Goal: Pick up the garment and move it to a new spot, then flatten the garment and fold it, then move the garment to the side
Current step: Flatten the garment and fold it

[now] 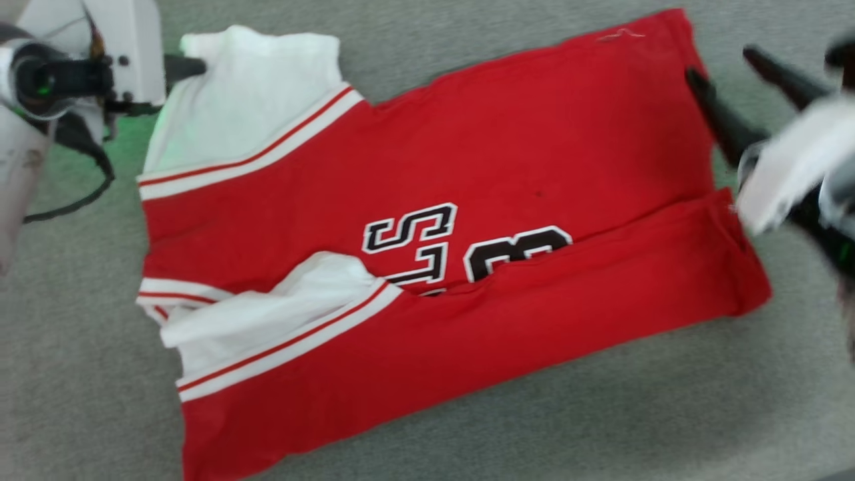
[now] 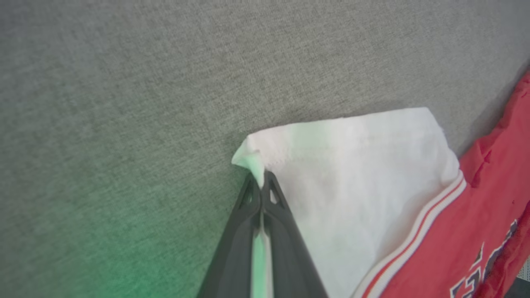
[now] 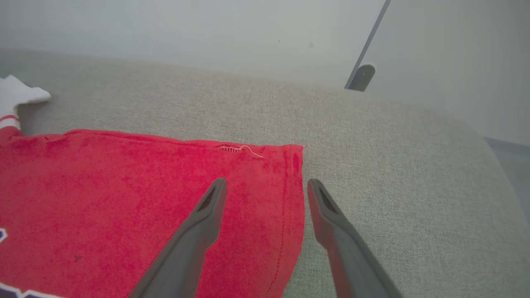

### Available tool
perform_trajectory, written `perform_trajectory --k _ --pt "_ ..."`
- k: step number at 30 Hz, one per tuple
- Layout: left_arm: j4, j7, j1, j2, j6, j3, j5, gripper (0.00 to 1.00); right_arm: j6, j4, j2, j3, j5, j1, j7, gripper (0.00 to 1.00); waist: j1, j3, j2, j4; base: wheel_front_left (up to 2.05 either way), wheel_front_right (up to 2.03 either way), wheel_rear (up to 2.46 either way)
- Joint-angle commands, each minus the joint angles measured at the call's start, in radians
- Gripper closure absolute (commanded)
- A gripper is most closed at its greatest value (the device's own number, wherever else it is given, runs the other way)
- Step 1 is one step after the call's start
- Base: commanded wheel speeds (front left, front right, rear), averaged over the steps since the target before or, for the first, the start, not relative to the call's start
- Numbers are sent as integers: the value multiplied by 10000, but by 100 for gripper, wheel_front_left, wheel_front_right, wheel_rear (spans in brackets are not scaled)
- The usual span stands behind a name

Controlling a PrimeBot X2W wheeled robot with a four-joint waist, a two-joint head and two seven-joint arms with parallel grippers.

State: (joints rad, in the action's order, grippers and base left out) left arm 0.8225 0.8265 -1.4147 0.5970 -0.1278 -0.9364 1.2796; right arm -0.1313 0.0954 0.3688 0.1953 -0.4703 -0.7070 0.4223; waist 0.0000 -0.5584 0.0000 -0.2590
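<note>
The garment (image 1: 507, 147), a red jersey with white sleeves and black lettering, lies spread on the grey fabric surface (image 1: 80, 374), its lower long edge folded up over the lettering. My left gripper (image 1: 200, 67) is at the upper left, shut on the corner of the far white sleeve (image 2: 352, 174); in the left wrist view its fingertips (image 2: 273, 192) pinch that corner of cloth. My right gripper (image 1: 725, 67) hovers open at the right end, by the hem. In the right wrist view its fingers (image 3: 209, 207) straddle the red hem's far corner (image 3: 290, 165).
The grey upholstered surface (image 3: 393, 165) runs all around the jersey, with bare room on the left and along the front. Its rounded far edge meets a pale wall, where a dark slanted bar (image 3: 364, 62) stands behind it.
</note>
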Motion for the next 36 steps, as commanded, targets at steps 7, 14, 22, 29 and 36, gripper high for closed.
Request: perform_trajectory --k 7,14,22,29,36 --pt "-217 -108 -168 -454 -32 -323 177 100 9 2244 501 313 -623 -2770 3036 0 0 -564 0 866 0 0 0" --pt "-275 -282 -518 -679 -9 -556 277 100 9 3923 647 407 -557 -4204 5145 0 0 -851 0 1290 0 0 0" --pt "-388 -535 -613 -675 3 -767 520 100 9 5123 560 1020 -155 -4626 5280 100 0 -1018 0 1468 0 0 0" --pt "-956 -1705 -398 -677 -11 -632 915 100 9 4975 834 1242 -718 -4450 4019 100 0 -268 0 1804 0 0 0" --pt "-2575 -2544 266 -38 -15 -657 1510 100 9 4025 1584 1972 -1754 -3474 3474 100 0 882 0 2125 0 0 0"
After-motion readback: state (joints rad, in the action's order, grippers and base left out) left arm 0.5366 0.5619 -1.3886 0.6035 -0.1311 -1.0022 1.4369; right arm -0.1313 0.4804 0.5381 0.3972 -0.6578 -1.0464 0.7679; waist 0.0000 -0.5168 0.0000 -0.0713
